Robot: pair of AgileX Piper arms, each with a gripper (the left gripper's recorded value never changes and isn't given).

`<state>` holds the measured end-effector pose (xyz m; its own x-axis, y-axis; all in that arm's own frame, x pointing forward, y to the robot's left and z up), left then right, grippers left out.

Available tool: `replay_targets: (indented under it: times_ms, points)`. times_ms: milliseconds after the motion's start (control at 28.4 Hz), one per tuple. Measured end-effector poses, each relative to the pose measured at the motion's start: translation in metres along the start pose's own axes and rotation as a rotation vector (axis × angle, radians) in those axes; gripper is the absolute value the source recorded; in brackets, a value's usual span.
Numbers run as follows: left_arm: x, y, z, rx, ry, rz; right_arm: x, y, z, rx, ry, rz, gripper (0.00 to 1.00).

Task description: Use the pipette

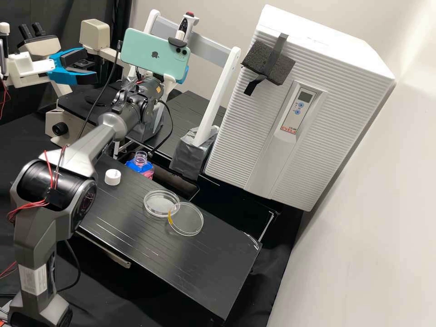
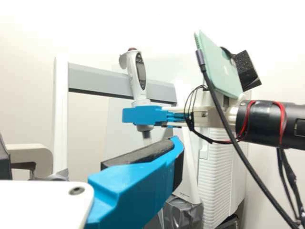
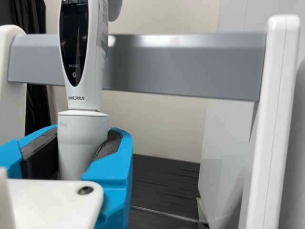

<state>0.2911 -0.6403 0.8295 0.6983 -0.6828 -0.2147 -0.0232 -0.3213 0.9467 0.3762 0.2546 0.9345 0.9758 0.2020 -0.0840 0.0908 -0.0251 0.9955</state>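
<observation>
The pipette [image 3: 80, 67] is held upright at the far side of the bench [image 1: 193, 111], just in front of the grey crossbar [image 1: 206, 45] of a white stand [image 1: 221, 77]. Its white lower barrel is clamped between the two blue fingers of the right tool [image 3: 76, 148], with the black pads pressed against it from either side. A mint-green phone [image 1: 154, 52] is carried on the right arm just behind that tool.

The left tool [image 1: 78, 68] is seen at the far left, well apart from the pipette, with its fingers spread and nothing between them.

On the black tray [image 1: 190, 268] at the near side, a clear round dish [image 1: 160, 202] is laid, and a second dish [image 1: 188, 220] is set just to its right with the rims overlapping. A white cap [image 1: 112, 176] is placed on the tray's far left part. An uncapped bottle [image 1: 141, 163] of pink liquid is stood just beside the cap, at the tray's far edge. A white ribbed cabinet [image 1: 295, 113] is placed to the right of the stand.
</observation>
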Motion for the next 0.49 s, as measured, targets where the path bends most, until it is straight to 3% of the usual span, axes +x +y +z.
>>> replay_targets:
  times_ms: [141, 493]
  points:
    - [0.0002, -0.0003, 0.0007, -0.001, -0.002, -0.001, 0.0000, 0.0000, 0.0002, 0.014, -0.004, -0.002, 0.00]
    - [0.0009, -0.0013, 0.0028, -0.009, -0.010, -0.004, 0.0060, -0.0066, 0.0074, -0.001, -0.023, -0.017, 0.00]
